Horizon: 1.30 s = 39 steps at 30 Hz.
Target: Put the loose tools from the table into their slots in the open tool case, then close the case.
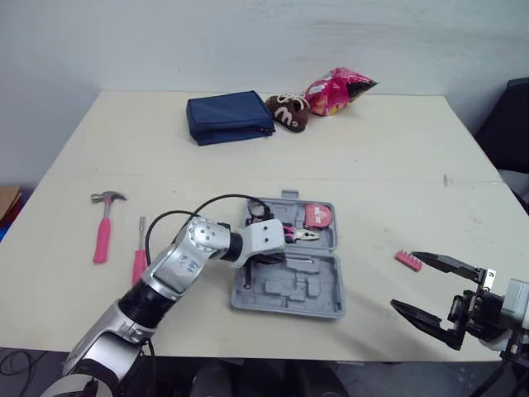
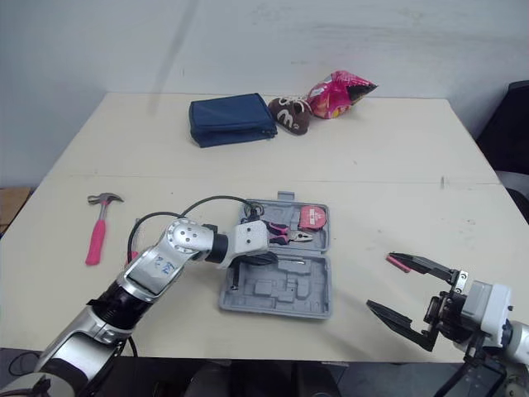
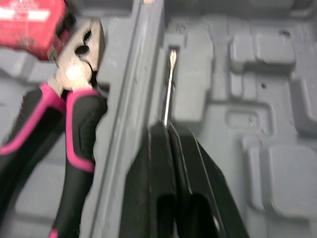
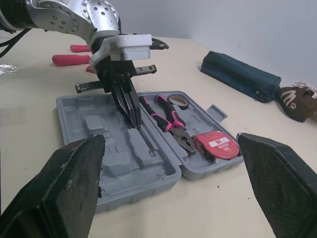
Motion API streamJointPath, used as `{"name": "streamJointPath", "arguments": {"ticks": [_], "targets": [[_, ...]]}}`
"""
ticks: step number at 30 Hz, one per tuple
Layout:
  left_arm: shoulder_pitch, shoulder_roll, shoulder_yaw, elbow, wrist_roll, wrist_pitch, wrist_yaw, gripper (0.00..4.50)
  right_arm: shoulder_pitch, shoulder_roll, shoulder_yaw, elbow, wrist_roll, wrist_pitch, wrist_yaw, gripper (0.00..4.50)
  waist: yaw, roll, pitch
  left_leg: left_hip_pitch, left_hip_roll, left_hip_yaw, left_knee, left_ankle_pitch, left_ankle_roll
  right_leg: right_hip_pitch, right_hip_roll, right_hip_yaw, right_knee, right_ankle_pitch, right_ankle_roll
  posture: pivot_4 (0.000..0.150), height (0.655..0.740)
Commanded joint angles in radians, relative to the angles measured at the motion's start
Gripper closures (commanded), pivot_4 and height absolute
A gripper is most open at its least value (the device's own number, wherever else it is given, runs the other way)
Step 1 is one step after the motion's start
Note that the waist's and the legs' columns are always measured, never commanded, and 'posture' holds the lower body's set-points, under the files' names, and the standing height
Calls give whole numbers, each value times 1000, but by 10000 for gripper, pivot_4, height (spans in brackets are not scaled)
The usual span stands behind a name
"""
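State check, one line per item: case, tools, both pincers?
Tool case: open, lying flat.
Left pincer: shut on small screwdriver, over the case's near half.
Right pincer: open, empty.
Pliers: seated in case's far half.
Hammer: loose on table.
Pink screwdriver: loose on table.
Pink bit strip: loose on table.

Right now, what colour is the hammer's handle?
The hammer handle is pink; left eye view shows it best.

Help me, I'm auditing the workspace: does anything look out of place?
Yes: a pink snack bag and a brown plush item lie far back on the table beside a blue pouch, unrelated to the tool case.
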Motion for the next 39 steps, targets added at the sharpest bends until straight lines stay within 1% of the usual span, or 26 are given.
{"name": "streamJointPath", "arguments": {"ticks": [1,3,6,9,11,14,16,18,19,20,22,26,28,31,35,38,39], "targets": [[56,15,-22,67,28,-18,3,44750,-5,13,-17,-7,8,-21,-7,0,0,0,-1,0,0,0,0,0,0,0,0,0,0,0,0,1500,7400],[82,2,100,25,-81,-148,-27,44750,-2,5,-38,-2,15,-19,-5,0,-3,1,-1,0,0,0,0,0,0,0,0,0,0,0,0,1500,7400],[127,16,261,-13,-223,-256,-91,44750,9,-12,-77,13,27,-16,9,0,-2,1,3,-4,2,1,-1,0,0,-5,0,-1,0,0,-1,1500,7400],[194,92,390,-24,-324,-364,-197,44750,22,-33,-129,46,37,-15,40,0,0,1,5,-6,2,0,-1,0,-1,-7,0,-1,0,0,-1,1500,7400],[241,146,507,-15,-402,-370,-230,44750,28,-54,-170,84,42,-16,70,0,-4,2,5,-5,2,1,-2,-1,-1,-7,0,-1,-1,0,-1,1500,7400],[312,218,658,-2,-466,-338,-216,36855,29,-83,-228,164,43,-30,119,0,-3,1,6,-5,2,2,-2,-2,0,-7,-1,-2,-3,-1,-1,1500,7400],[376,259,764,16,-483,-327,-187,27812,24,-101,-264,234,34,-49,151,0,-3,0,7,-5,2,2,-2,-4,1,-6,-2,-2,-4,-1,-1,1500,7400],[461,297,879,42,-478,-340,-160,17635,19,-121,-298,311,25,-72,184,0,-3,0,7,-5,2,2,-2,-9,7,-5,-3,-2,-6,-1,-1,1500,7400],[501,313,933,60,-474,-350,-152,14292,16,-129,-312,346,21,-83,198,0,-6,0,7,-5,2,2,-2,-10,7,-5,-3,-3,-7,-1,-1,1500,7400],[535,327,984,86,-473,-359,-144,9284,14,-137,-323,377,20,-91,211,0,-7,0,8,-5,2,3,-2,-11,7,-5,-3,-3,-8,-1,-2,1500,7400],[600,361,1092,173,-465,-387,-132,747,8,-154,-341,450,11,-113,237,0,-7,-2,9,-4,2,3,-3,-12,6,-6,-3,-3,-9,-2,-3,1500,7400],[712,445,1306,417,-452,-465,-113,173,-12,-195,-372,654,-21,-189,291,0,-14,-4,10,-4,4,4,-4,-15,5,-6,-3,-4,-10,-4,-8,1500,7400],[738,482,1380,522,-457,-476,-89,173,-28,-215,-382,744,-34,-225,301,0,-19,-6,11,-3,4,4,-7,-16,4,-6,-4,-5,-11,-6,-12,1500,7400],[803,540,1482,721,-429,-537,-30,173,-50,-248,-398,900,-59,-303,318,0,-26,-6,11,-2,1,4,-13,-15,4,-7,-8,-6,-11,-7,-13,1500,7400],[882,583,1534,922,-407,-638,31,173,-86,-290,-399,1076,-76,-394,333,0,-33,-5,11,-1,-1,4,-18,-15,4,-7,-10,-8,-14,-9,-15,1500,7400],[889,580,1520,957,-414,-683,24,173,-109,-304,-383,1139,-72,-428,359,0,-35,-5,11,-1,-2,4,-19,-15,4,-7,-11,-9,-14,-9,-14,1500,7400],[884,578,1513,961,-418,-692,21,173,-111,-303,-375,1131,-70,-427,363,0,-33,-5,11,-1,-2,4,-19,-15,4,-7,-11,-9,-14,-9,-14,1500,7400]]}}
